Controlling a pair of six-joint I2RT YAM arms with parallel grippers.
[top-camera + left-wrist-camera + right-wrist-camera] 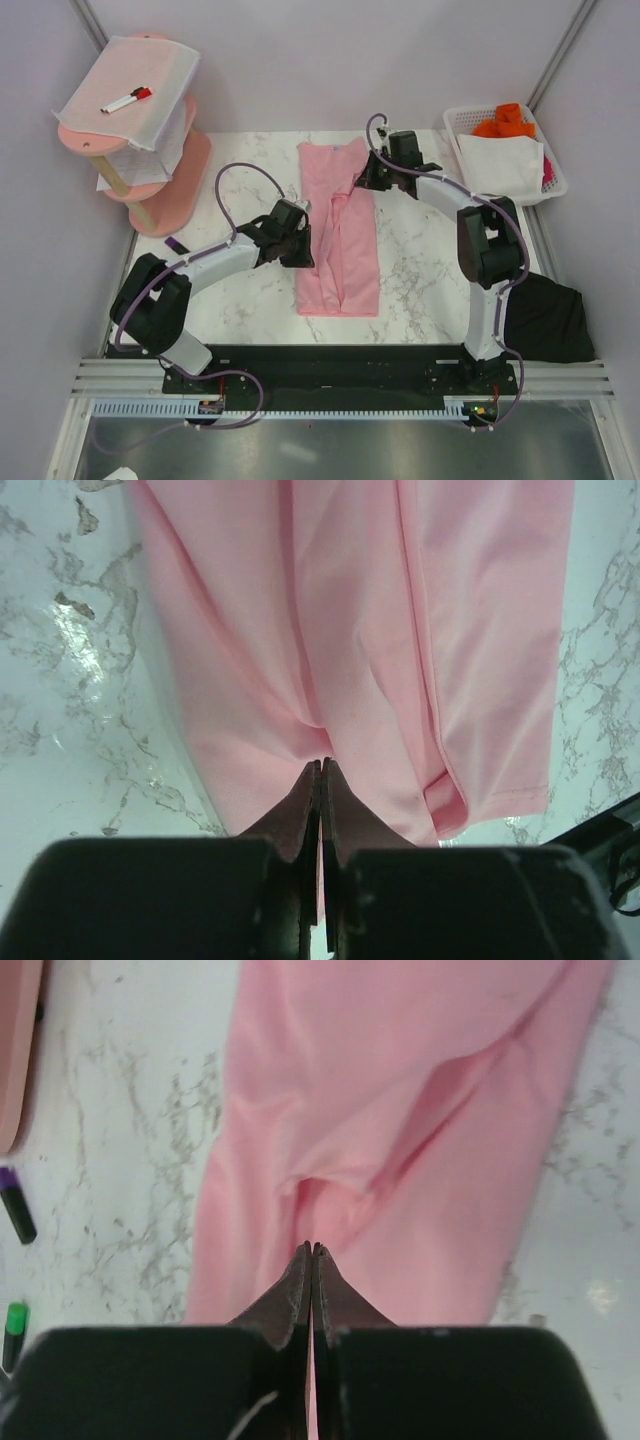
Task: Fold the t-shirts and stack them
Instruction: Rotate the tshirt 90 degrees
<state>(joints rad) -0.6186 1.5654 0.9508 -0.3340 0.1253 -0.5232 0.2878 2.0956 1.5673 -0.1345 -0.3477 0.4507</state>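
**Marble worktop (420, 270), pink t-shirt (338, 250) lying free**

From above, the pink t-shirt lies lengthwise down the middle of the worktop, folded narrow with its sides turned inward. The left jaws sit at its left edge about halfway along. The right jaws sit at its right edge, nearer the far end. The black t-shirt (545, 318) lies crumpled off the worktop's right side, beside the right arm (485, 250). At far left a pink tiered stand (185, 165) carries a white mesh sheet (140, 75) and a red marker (127, 99). A white basket (462, 113) stands at far right.

Left wrist view — the left jaws are closed on nothing above the pink cloth, with folds running away from the tips.

Right wrist view — the right jaws are likewise closed on nothing above the pink cloth, which puckers just ahead of them. A purple marker (15, 1205) and a green marker (14, 1332) lie on the marble to the left.
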